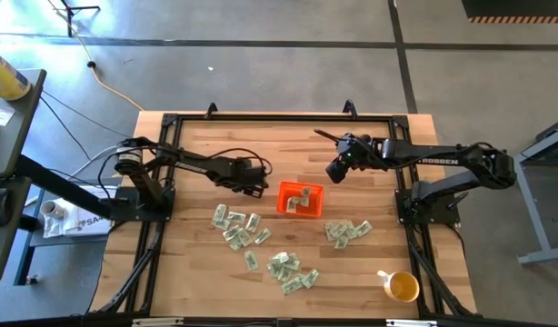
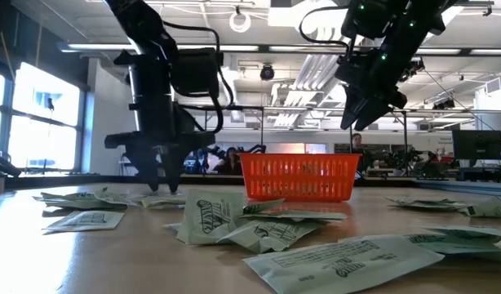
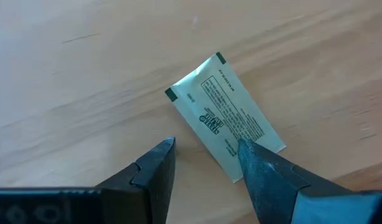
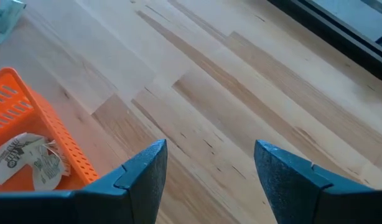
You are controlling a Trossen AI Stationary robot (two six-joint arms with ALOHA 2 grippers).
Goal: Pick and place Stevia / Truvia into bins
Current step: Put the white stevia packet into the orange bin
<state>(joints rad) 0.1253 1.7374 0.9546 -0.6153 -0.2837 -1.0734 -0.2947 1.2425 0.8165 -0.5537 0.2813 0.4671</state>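
Observation:
My left gripper (image 3: 206, 144) (image 1: 254, 182) is open and low over the table, left of the orange bin (image 1: 300, 199) (image 2: 298, 175). One pale green and white packet (image 3: 225, 115) lies flat on the wood under it, and one finger (image 3: 259, 165) overlaps the packet's long edge. My right gripper (image 4: 209, 146) (image 1: 336, 171) is open and empty. It hovers above bare wood just beyond the bin's far right corner. The bin (image 4: 35, 124) holds a few packets (image 4: 26, 158). More packets lie in loose piles (image 1: 238, 227) (image 1: 293, 270) (image 1: 347, 231). My left gripper points down from above, one fingertip (image 3: 247, 152) over the packet's long edge (image 3: 241, 134) and the other over bare wood beside it. Whether the fingertip touches the packet I cannot tell. The packet lies flat on the table.
A yellow cup (image 1: 402, 287) stands near the table's near right corner. A black frame rail (image 1: 279, 118) runs round the table. Bare wood lies between the bin and the far rail. In the low view, packets (image 2: 234, 224) lie close in the foreground.

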